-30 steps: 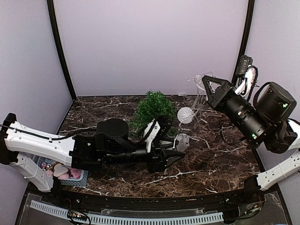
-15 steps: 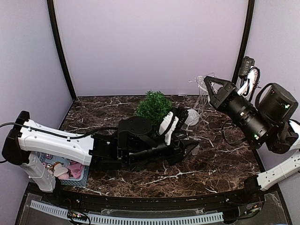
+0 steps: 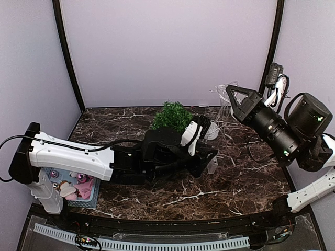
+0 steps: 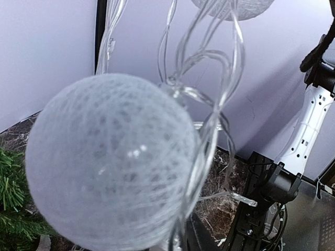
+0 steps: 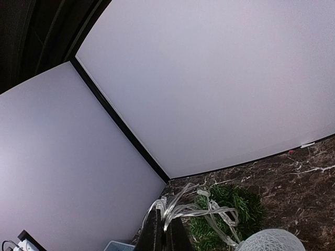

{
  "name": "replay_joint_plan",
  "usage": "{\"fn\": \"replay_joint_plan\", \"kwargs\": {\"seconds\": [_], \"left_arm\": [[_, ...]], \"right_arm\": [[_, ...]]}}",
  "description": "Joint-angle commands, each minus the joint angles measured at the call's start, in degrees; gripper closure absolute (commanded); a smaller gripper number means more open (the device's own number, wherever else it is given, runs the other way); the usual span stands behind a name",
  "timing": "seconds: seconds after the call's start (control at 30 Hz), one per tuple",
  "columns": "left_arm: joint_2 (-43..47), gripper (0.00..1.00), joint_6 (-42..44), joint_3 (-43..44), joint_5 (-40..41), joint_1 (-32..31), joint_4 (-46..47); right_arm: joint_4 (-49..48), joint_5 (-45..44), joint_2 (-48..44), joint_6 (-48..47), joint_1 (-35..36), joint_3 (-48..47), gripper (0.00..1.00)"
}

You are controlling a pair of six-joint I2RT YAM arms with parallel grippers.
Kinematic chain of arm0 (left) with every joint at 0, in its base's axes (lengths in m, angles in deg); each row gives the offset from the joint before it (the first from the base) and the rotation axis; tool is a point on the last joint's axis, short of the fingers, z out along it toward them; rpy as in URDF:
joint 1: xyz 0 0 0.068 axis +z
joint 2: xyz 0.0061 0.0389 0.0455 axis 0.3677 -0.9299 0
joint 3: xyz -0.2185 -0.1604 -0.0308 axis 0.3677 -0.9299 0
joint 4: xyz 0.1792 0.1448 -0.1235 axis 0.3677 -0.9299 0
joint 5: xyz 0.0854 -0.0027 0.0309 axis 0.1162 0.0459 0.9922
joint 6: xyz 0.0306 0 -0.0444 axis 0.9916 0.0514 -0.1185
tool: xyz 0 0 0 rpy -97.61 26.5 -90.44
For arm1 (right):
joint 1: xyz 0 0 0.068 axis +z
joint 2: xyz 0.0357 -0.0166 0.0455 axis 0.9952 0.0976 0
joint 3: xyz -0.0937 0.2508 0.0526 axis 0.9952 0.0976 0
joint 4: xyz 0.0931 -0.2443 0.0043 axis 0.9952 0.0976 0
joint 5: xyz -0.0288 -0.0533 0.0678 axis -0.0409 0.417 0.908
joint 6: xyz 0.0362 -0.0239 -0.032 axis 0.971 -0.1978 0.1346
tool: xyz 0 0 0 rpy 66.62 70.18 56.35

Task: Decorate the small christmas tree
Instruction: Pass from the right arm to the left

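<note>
Reach has changed little: the left gripper [image 3: 205, 157] is still just beside the tree [image 3: 171, 116], which stands mid back edge of the table [image 3: 235, 183], so draping looks close. I cannot tell how its jaws stand. The right gripper [image 5: 166, 230] pinches one light string [image 5: 184, 208] aloft. One tree and two woven balls [image 4: 107, 167] show.

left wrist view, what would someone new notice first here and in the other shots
A white woven ball fills the left wrist view, strung on loops of clear wire. From above, the left arm stretches across the dark marble table, just in front of the small christmas tree. The right gripper pinches strands of that wire up high.
</note>
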State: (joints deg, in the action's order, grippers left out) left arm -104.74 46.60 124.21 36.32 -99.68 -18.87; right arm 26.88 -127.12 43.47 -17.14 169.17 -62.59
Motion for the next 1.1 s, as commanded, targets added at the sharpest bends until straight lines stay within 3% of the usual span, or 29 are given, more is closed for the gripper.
{"fn": "replay_joint_plan", "kwargs": {"seconds": [0.0,0.23,0.5,0.63,0.7,0.9,1.07], "left_arm": [[-0.18,0.8,-0.76,1.45,-0.92,0.32,0.76],[-2.3,0.86,-0.37,3.82,-2.32,0.33,0.94],[-3.5,0.83,0.48,5.0,-3.78,0.39,1.23],[-4.7,0.99,-0.34,6.84,-3.19,0.42,-0.42],[-4.55,1.0,-0.92,6.74,-2.75,0.41,-0.89],[-1.95,1.0,1.65,4.63,-9.09,0.42,-2.2],[-2.88,1.0,3.37,10.24,-15.61,0.41,-10.79]], "right_arm": [[-2.42,0.7,-0.03,0.61,0.48,-0.06,1.0],[-1.78,0.35,-0.36,0.98,0.48,-0.04,1.0],[-0.44,0.23,-1.04,1.86,0.47,0.16,1.0],[-0.45,-0.03,-1.46,2.01,0.48,0.39,1.0],[-0.05,-0.8,-1.66,1.98,0.48,0.58,1.0],[5.67,-10.98,-4.96,-0.07,0.48,0.17,1.0],[11.27,-19.06,-9.12,-3.31,0.48,-0.79,1.0]]}}
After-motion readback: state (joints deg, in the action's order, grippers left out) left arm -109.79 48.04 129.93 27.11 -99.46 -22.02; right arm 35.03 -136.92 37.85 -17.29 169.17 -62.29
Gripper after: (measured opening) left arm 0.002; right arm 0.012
